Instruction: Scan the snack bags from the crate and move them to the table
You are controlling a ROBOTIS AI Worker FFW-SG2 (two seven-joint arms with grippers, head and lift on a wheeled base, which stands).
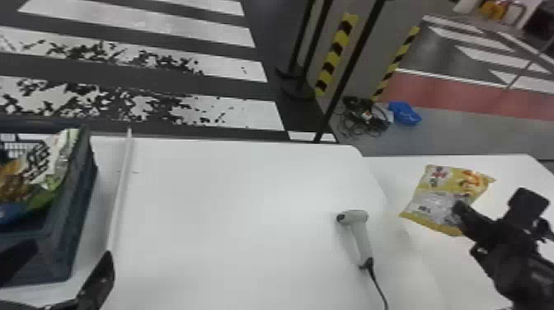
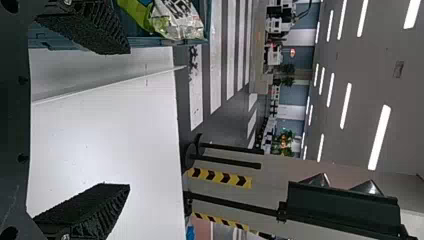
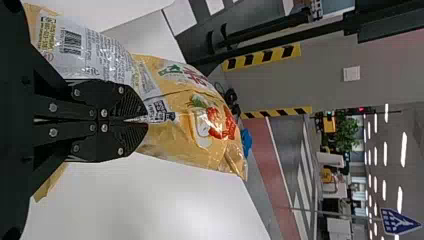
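While the yellow bag (image 1: pixel 437 204) is pinched over the right table (image 1: pixel 509 169), a light, floppy load should be expected.
The right gripper (image 3: pixel 145 119) is clamped on a fold in the bag's printed film, around mid-length; whether the table is touched can't be told. Film probably slick, contents likely crushable: grip to be kept on film only, swing kept slow, release made once the bag is supported. The left gripper (image 2: pixel 128 119) is parked by the crate (image 1: pixel 80 198), fingers well apart. For the green bag (image 1: pixel 51 169) in there, a loose edge or fold should be taken, the bulging middle left unsqueezed.
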